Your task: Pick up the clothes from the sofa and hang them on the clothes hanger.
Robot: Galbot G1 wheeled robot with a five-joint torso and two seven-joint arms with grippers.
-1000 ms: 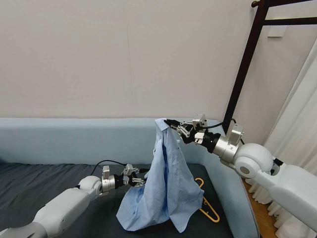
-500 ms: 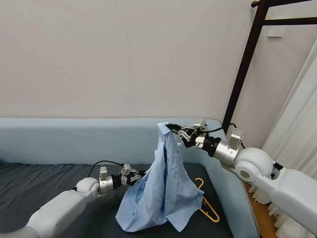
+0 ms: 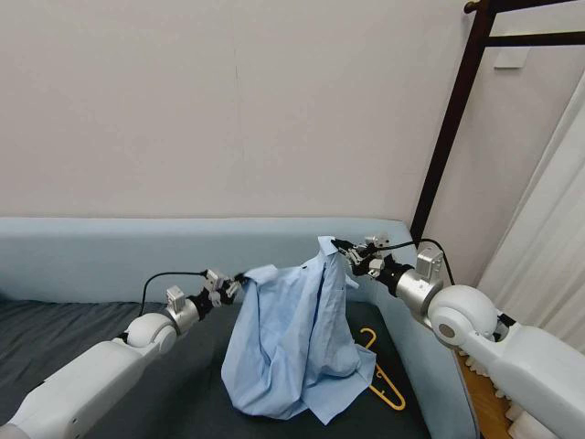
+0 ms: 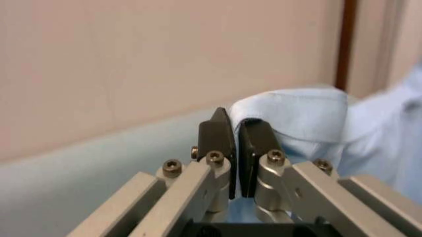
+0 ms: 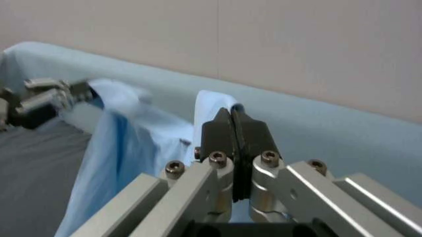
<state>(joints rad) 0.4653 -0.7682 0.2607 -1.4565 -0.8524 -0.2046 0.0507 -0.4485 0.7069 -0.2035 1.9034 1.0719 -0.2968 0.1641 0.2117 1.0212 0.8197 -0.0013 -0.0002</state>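
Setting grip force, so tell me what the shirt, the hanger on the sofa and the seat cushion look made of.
Shirt: thin woven fabric, likely cotton, matte; it drapes in soft folds. Hanger: probably plastic, smooth orange-yellow, though coated wire is possible. Seat cushion: dark grey textile, matte, finely textured.

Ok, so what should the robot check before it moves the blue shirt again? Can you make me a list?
1. Left gripper pinching the blue shirt: ok, its fingers are shut on a fold of cloth.
2. Right gripper pinching the shirt: ok, shut on the upper edge.
3. Shirt spread between the two grippers: ok, the top hangs stretched from one to the other.
4. Shirt lifted off the sofa: not ok, its bottom lies bunched on the dark seat.
5. Shirt clear of the yellow hanger: cannot tell, the hem lies right beside it.
6. Clothes rack in sight: ok, it stands past the sofa's right end.
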